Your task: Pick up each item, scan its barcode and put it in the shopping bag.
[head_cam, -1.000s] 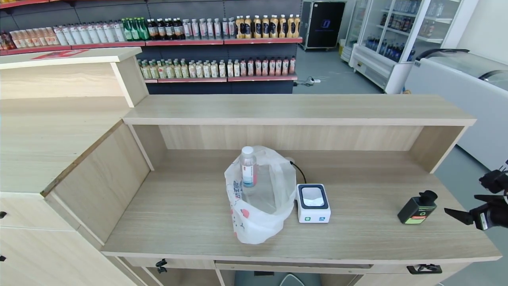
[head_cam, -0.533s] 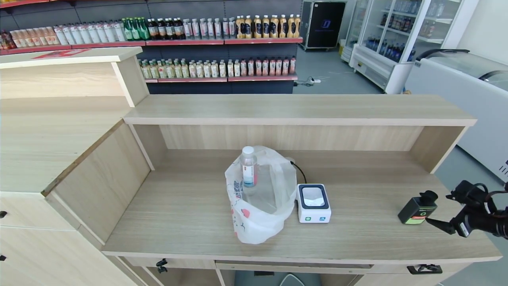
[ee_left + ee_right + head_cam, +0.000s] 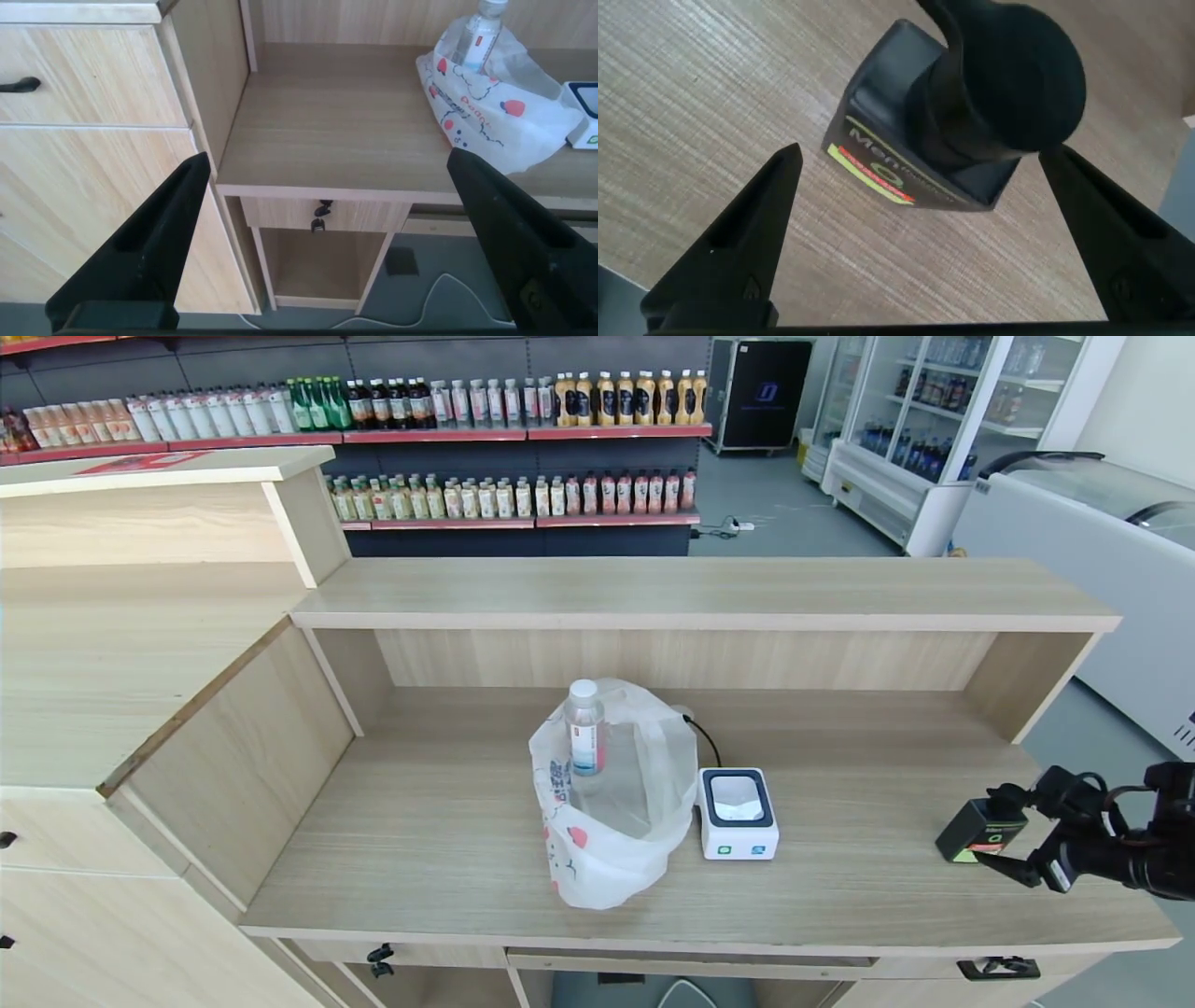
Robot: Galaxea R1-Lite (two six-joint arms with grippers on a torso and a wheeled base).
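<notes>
The dark bottle (image 3: 978, 829), with a black cap and a green-and-red label, stands on the counter (image 3: 448, 840) near its right end, well apart from the other items. The right gripper (image 3: 1001, 831) is positioned at the bottle from the right. Its fingers (image 3: 738, 243) are spread wide, one on each side of the bottle body, and the right wrist view shows a gap between each finger and the bottle. The scanner (image 3: 737, 812), a white box with a dark-framed window on top, sits toward the middle of the counter. The shopping bag (image 3: 607, 831) stands just beside the scanner on its left, mouth open, with a clear water bottle (image 3: 584, 728) upright inside. The left gripper (image 3: 327, 163) hangs low, off the counter's left front corner, with its fingers (image 3: 149, 243) spread apart and nothing between them.
</notes>
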